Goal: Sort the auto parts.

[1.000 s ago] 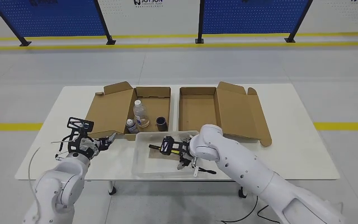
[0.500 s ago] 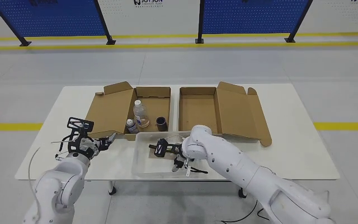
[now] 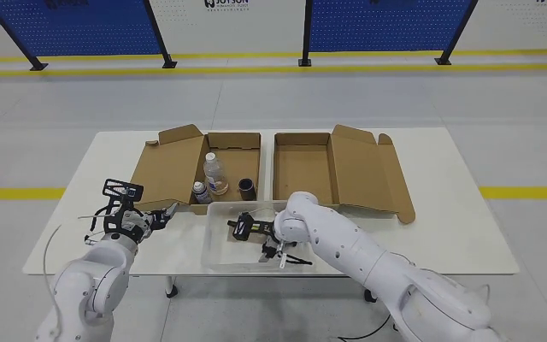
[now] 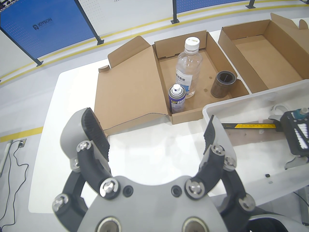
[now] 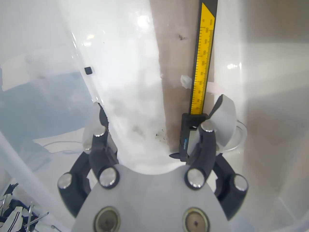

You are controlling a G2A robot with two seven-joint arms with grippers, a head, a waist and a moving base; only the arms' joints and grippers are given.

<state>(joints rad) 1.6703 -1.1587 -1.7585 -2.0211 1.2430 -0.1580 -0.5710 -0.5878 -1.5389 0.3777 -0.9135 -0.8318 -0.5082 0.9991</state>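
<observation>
Currently right tool (image 5: pixel 161 105) open inside clear bin (image 3: pixel 210 241), top view lower centre; wrist view adds yellow graduated scale of caliper (image 5: pixel 204 49); left tool (image 4: pixel 149 119) released over table (image 4: pixel 72 97).

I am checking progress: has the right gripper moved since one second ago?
Yes. In the top view the right gripper has shifted inside the bin toward its left wall, away from the empty box.
</observation>
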